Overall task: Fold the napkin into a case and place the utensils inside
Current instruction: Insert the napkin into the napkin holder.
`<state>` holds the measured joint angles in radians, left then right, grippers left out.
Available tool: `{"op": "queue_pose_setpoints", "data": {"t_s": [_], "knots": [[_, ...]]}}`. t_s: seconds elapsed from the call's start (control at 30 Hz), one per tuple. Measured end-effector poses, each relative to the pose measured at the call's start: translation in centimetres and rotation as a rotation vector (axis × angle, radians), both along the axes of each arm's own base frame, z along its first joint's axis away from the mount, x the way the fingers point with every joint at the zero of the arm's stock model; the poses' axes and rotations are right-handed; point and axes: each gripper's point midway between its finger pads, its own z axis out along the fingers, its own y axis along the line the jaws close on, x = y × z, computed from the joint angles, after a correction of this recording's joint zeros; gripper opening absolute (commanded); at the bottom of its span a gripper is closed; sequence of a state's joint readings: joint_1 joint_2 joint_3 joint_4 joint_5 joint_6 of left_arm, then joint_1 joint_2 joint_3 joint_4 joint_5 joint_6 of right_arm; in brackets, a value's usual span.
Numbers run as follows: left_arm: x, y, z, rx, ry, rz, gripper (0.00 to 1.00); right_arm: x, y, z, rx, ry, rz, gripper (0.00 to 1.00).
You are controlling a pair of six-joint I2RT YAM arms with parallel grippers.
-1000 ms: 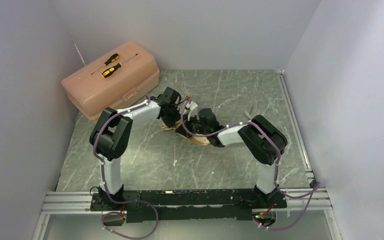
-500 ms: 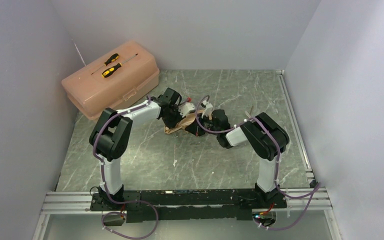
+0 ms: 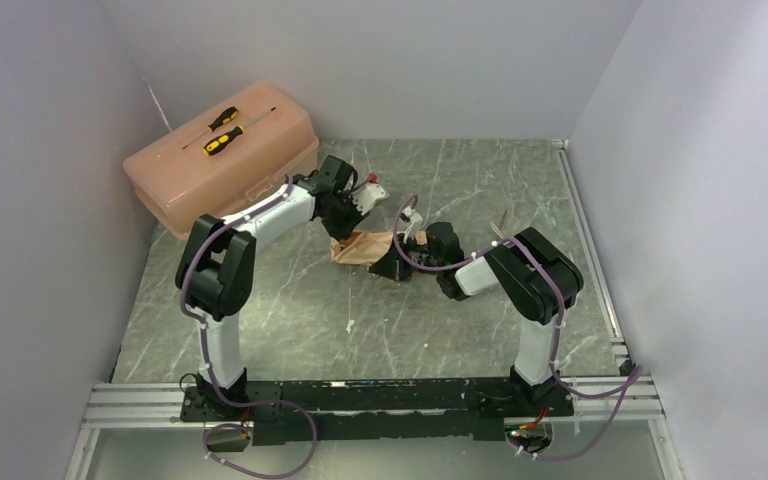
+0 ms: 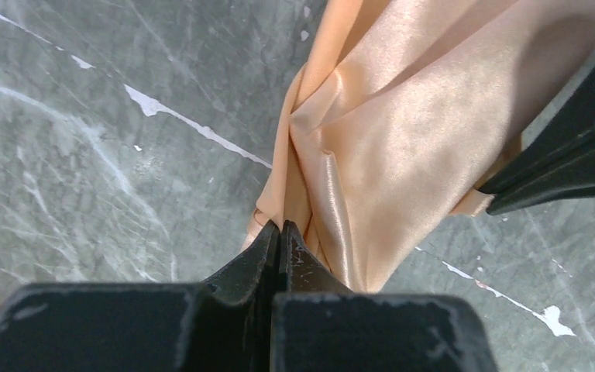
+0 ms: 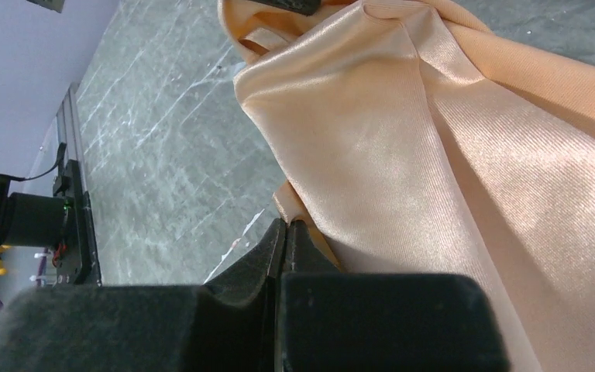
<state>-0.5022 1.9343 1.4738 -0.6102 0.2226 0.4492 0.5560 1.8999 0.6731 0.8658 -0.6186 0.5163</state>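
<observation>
Top view: the napkin [image 3: 365,246] is bunched and held between both arms near the centre of the worktop [image 3: 290,310].

Left wrist view: the left end effector [image 4: 280,229] is closed tight on a gathered edge of the napkin [image 4: 387,132].

Right wrist view: the right end effector [image 5: 287,226] is likewise clamped on another edge, and the cloth drapes loose.

Assessment: folding is at an early stage. No case is formed and the utensils are not yet inserted.

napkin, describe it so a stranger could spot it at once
On the green marble table, look between the left gripper and right gripper. The napkin is the shiny, creased peach cloth both pinch, unlike the rigid pink toolbox at the back left.
</observation>
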Motion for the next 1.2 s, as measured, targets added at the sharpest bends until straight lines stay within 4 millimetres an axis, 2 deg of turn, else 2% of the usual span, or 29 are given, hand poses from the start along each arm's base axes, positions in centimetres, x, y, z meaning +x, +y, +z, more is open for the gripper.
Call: {"op": "queue_pose_setpoints", "data": {"t_s": [0.1, 0.23, 0.43, 0.73, 1.2], "knots": [[-0.4, -0.3, 0.1, -0.01, 0.014, -0.012, 0.03, -0.1, -0.2, -0.3, -0.018, 0.005, 0.0, 0.0], [-1.9, -0.4, -0.8, 0.002, 0.057, -0.033, 0.03, -0.1, -0.2, -0.8, -0.037, 0.028, 0.0, 0.0], [-4.1, -0.1, -2.6, 0.046, 0.102, -0.051, 0.03, -0.5, 0.4, 0.2, -0.003, 0.036, 0.049, 0.0], [-3.0, 0.2, -1.2, 0.058, 0.042, -0.031, 0.03, -0.9, 1.1, 2.6, 0.062, 0.06, 0.126, 0.0], [-3.1, 0.5, -0.9, 0.071, 0.043, -0.031, 0.03, -3.2, 1.0, 3.7, 0.125, 0.157, 0.239, 0.0]]}}
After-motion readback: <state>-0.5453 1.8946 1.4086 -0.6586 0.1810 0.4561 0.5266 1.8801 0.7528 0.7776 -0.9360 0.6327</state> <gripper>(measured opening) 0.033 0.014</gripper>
